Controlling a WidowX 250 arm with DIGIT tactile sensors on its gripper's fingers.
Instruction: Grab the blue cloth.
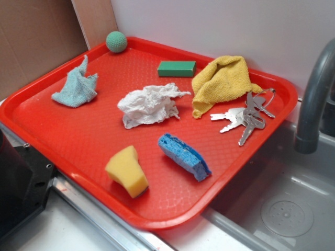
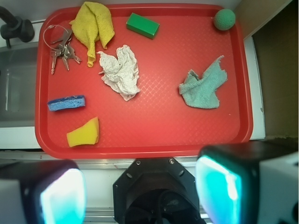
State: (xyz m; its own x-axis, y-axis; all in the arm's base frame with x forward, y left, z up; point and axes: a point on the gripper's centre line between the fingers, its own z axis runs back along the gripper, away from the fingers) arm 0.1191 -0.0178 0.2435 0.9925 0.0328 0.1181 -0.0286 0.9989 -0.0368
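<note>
- The blue cloth (image 1: 76,89) lies crumpled on the red tray (image 1: 63,141), near its far-left corner in the exterior view, one tip sticking up; that raised fold gives me something to pinch.
- It sits apart from everything else: the green ball (image 1: 116,42) is at the tray's rim beyond it, the white tissue (image 1: 149,106) toward the middle.
- The blue sponge (image 1: 184,156) lies well away on the near side, so I judge little risk of mixing them up.
- My pincer (image 2: 140,196) hangs high above the tray's near edge in the wrist view, fingers (image 2: 219,186) spread wide, holding nothing.
- I judge the grab not yet started; next I must travel over the cloth and descend.
</note>
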